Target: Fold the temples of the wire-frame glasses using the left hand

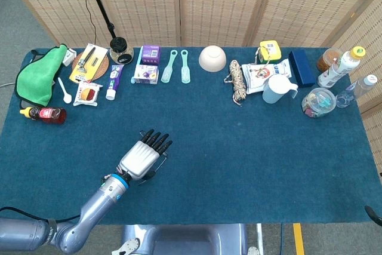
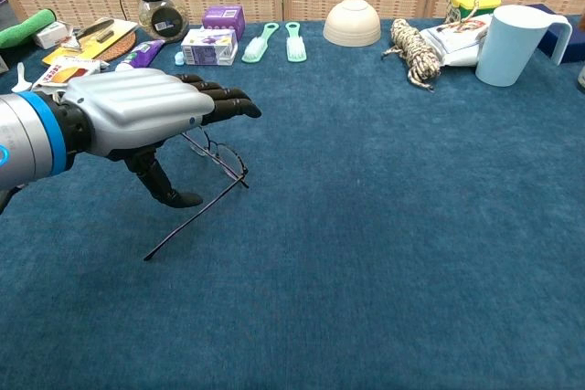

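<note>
The wire-frame glasses (image 2: 219,159) lie on the blue table (image 2: 384,226), one thin temple stretched out toward the near left. My left hand (image 2: 137,121) hovers flat over them, fingers extended and apart, thumb pointing down beside the temple; it holds nothing. In the head view the left hand (image 1: 143,156) covers most of the glasses, and only a bit of the frame (image 1: 162,157) shows at its right edge. Of the right hand only black fingertips are visible, at the right edge of the head view.
Along the far edge stand a purple box (image 1: 147,64), two mint brushes (image 1: 176,65), a bowl (image 1: 212,58), a rope coil (image 1: 238,80), a light-blue pitcher (image 1: 279,88), bottles (image 1: 340,67) and a green cloth (image 1: 40,74).
</note>
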Motion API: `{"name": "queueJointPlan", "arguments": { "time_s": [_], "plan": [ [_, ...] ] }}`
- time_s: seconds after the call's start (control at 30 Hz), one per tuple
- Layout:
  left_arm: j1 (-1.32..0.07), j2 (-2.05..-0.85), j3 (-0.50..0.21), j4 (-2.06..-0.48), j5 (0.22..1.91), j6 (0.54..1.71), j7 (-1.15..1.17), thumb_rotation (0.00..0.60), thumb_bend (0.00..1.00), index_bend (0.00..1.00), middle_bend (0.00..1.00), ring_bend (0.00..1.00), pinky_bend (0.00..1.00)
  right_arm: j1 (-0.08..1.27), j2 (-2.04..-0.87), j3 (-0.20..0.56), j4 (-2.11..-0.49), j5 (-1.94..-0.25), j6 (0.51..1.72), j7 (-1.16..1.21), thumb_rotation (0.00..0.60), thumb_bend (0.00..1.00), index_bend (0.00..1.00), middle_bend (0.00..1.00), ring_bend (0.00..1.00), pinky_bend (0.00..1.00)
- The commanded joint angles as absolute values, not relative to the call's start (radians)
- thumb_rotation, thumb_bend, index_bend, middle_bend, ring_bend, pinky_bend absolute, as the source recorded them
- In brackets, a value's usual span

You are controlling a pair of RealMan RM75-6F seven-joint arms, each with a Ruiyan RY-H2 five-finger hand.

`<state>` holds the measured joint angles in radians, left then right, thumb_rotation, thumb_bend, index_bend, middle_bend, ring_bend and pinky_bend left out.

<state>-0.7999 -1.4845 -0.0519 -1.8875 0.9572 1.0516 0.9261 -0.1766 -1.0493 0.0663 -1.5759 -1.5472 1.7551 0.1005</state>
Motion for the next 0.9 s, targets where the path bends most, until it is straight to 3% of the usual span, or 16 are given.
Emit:
{"name": "queueJointPlan", "arguments": {
  "time_s": [0.03,0.37,0.9],
  "plan": [
    [-0.805,-1.512,-0.036,-1.899,0.943,1.086,0.964,0.484,0.23,0.00,0.00,0.00,0.00,-0.177,-1.051,0.066,-1.571,-1.547,1.755,0.106,0.600,0.00,0.25,0.12,0.15,0.22],
    [-0.796,-1.621,0.004,-1.823,0.951,1.166,1.030,0.484,0.23,0.00,0.00,0.00,0.00,-0.183,-1.055,0.066,-1.550,-1.537,1.755,0.130,0.600,0.00,0.25,0.12,0.15,0.22],
    [-0.812,-1.615,-0.018,-1.705,0.930,1.134,1.010,0.485,0.23,0.00,0.00,0.00,0.00,-0.182,-1.051,0.062,-1.571,-1.545,1.754,0.104,0.600,0.00,0.25,0.12,0.15,0.22]
  ]
}}
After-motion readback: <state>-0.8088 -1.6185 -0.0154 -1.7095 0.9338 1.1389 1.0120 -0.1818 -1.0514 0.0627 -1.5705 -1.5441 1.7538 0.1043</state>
